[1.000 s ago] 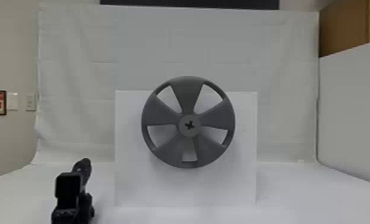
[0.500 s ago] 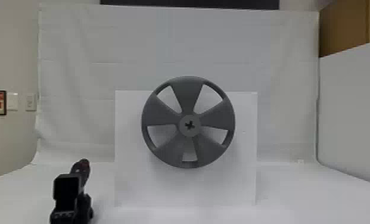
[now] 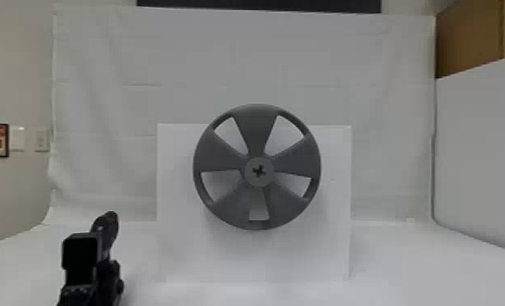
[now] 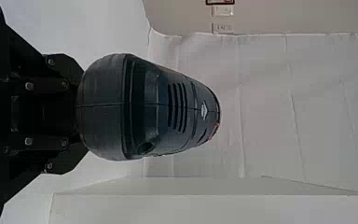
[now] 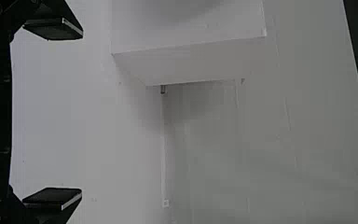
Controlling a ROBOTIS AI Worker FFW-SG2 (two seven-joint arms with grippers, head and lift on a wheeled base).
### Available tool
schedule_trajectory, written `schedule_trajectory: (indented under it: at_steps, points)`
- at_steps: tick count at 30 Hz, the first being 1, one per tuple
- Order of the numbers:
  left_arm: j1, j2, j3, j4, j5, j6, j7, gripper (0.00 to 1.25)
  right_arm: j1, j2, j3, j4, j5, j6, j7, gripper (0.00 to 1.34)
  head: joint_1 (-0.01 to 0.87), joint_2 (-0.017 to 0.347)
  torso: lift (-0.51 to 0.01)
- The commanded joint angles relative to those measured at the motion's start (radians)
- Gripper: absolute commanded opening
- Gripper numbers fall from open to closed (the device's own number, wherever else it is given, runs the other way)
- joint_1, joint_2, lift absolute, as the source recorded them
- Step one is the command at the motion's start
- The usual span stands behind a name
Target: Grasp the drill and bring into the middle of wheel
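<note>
We have the drill (image 3: 108, 230) clamped in our left gripper (image 3: 108, 273), its rounded body jutting beyond the grip, low and left of the wheel (image 3: 256, 134), while our right gripper (image 5: 53, 113) holds its fingers wide apart.

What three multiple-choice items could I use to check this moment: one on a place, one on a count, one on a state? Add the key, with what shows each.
1. In the head view, where is the drill relative to the wheel?
A. Directly above
B. Lower and to the left
C. Lower and to the right

2. How many openings does the wheel have between its spokes?
A. Three
B. Eight
C. Five

3. How is the right gripper?
A. Open
B. Shut, fingertips together
C. Shut on the wheel

Key:
1. B: the drill is near the head view's lower left, the wheel near its middle.
2. C: two above, one at each side, one at the bottom.
3. A: its fingers stand wide apart in the right wrist view.
</note>
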Motion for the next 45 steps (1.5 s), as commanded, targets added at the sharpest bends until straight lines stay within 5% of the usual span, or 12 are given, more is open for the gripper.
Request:
schedule_trajectory:
  at_steps: [1, 23, 45]
  points:
    - [0.016, 0.005, 0.006, -0.1, -0.007, 0.063, -0.012, 0.03, 0.002, -0.003, -0.004, 0.0, -0.006, 0.0, 0.0, 1.23, 0.0, 0.0, -0.406]
    - [0.054, 0.038, -0.04, -0.652, 0.01, 0.451, -0.045, 0.03, -0.003, -0.012, -0.01, 0.0, -0.011, 0.0, 0.005, 1.22, 0.0, 0.0, -0.406]
    - [0.048, 0.046, -0.169, -0.792, 0.284, 0.546, 0.024, 0.03, -0.007, -0.018, -0.019, -0.003, -0.011, 0.008, 0.013, 1.21, 0.0, 0.0, -0.406]
